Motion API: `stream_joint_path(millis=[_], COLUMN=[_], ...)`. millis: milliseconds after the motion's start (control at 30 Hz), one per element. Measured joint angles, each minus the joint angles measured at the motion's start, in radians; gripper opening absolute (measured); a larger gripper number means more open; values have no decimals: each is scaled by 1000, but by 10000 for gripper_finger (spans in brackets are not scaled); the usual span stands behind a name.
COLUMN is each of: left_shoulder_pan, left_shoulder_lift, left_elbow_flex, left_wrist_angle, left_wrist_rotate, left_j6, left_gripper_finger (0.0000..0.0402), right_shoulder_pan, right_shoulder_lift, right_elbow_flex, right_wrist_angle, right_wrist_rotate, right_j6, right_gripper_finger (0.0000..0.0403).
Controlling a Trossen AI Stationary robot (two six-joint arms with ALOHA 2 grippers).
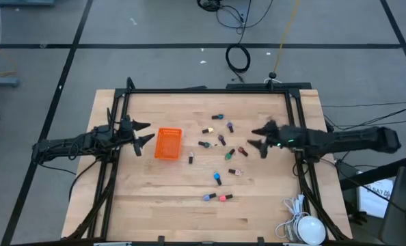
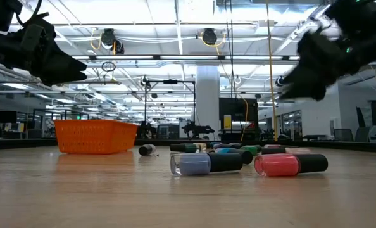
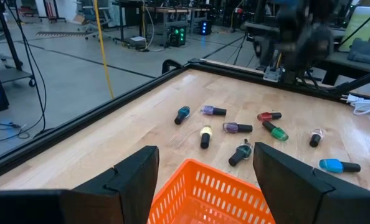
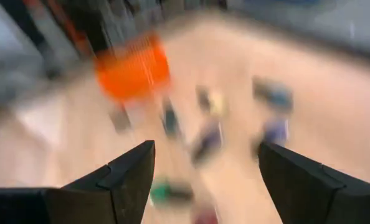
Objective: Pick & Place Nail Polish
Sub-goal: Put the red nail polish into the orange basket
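Note:
Several small nail polish bottles (image 1: pixel 220 140) with dark caps lie scattered on their sides across the middle of the wooden table; a blue one (image 2: pixel 197 164) and a red one (image 2: pixel 283 165) lie nearest in the low view. An orange mesh basket (image 1: pixel 168 143) stands left of them. My left gripper (image 1: pixel 145 133) hovers open just left of the basket, above the table. My right gripper (image 1: pixel 258 138) hangs open above the table at the right side of the bottles, with nothing between its fingers.
A black frame (image 1: pixel 210 91) runs along the table's far, left and right sides. A white lamp-like object with a cord (image 1: pixel 305 227) lies at the near right corner. Bare wood lies along the near edge and near left.

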Motion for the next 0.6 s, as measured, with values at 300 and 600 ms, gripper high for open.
stream_joint_path(millis=[300, 600], left_shoulder_pan=[0, 0], left_shoulder_lift=[0, 0], left_elbow_flex=[0, 0], left_wrist_angle=[2, 0], left_wrist_rotate=[0, 0], left_j6=[0, 0], left_gripper_finger=[258, 257], right_shoulder_pan=[102, 129], right_shoulder_lift=[447, 593], right_elbow_flex=[110, 113], right_wrist_angle=[-11, -8], right_wrist_rotate=[1, 28], right_j6=[0, 0], right_gripper_finger=[270, 270])
